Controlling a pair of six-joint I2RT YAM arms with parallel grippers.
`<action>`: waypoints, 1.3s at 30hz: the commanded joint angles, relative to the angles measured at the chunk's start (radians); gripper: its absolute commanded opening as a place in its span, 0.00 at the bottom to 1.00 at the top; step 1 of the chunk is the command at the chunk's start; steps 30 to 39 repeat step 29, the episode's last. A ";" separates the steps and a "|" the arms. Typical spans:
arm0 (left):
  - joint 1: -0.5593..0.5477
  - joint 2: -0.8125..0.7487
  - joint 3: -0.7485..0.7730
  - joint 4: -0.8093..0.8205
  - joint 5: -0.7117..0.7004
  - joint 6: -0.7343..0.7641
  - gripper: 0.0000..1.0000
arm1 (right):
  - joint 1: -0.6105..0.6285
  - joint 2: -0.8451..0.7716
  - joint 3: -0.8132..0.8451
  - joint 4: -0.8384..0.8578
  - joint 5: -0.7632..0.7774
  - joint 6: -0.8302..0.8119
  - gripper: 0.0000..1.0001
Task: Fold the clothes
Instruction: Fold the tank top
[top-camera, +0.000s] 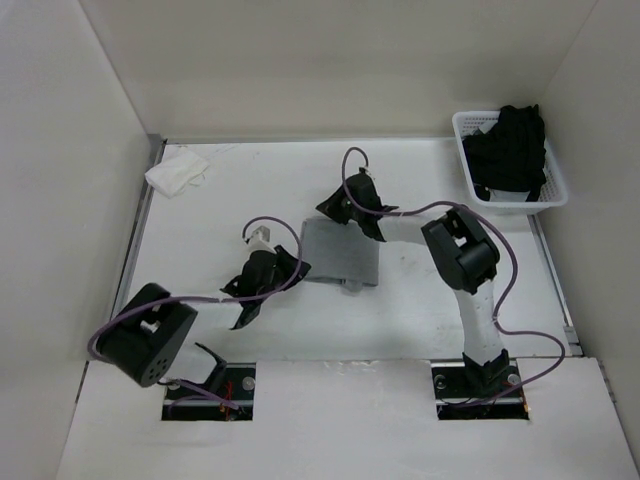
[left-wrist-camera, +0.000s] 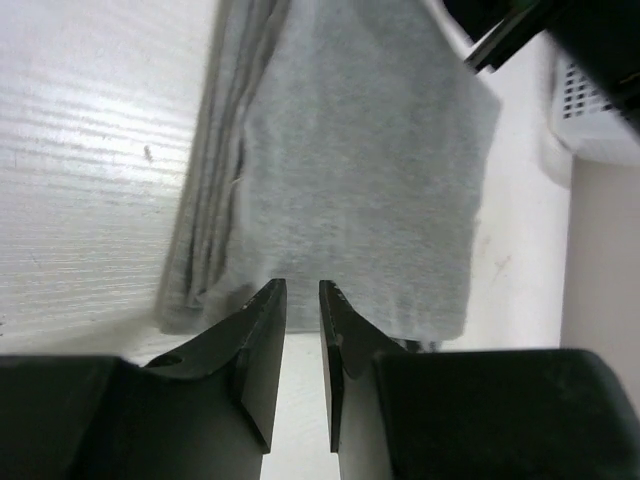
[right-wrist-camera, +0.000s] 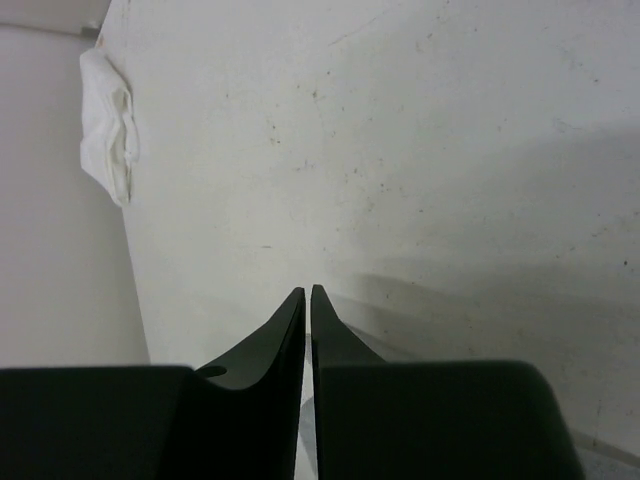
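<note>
Plain light grey knit tank top (top-camera: 340, 252) on scuffed white table (top-camera: 420, 320), black garment (top-camera: 510, 145) in white lattice basket (top-camera: 520, 205) far right, small white cloth (top-camera: 178, 172) far left, purple cables (top-camera: 410, 211) along black arms (top-camera: 460, 250), white walls (top-camera: 330, 70) around

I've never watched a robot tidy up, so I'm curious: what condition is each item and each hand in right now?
Grey top: folded into a compact rectangle, lying flat mid-table.
White cloth: crumpled, far left corner.
Basket: upright, far right corner.
Black garment: heaped inside the Basket.
Left hand: fingers slightly apart, empty, at the Grey top's edge.
Right hand: fingers almost together.
</note>
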 joint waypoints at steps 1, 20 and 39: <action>0.003 -0.166 0.005 -0.051 -0.041 0.044 0.20 | 0.014 -0.136 -0.048 0.019 0.040 -0.025 0.11; 0.324 -0.485 0.125 -0.579 -0.117 0.242 0.51 | -0.092 -1.039 -0.809 0.054 0.344 -0.430 0.63; 0.351 -0.476 0.120 -0.580 -0.141 0.262 0.51 | -0.151 -1.058 -0.885 0.108 0.320 -0.415 0.64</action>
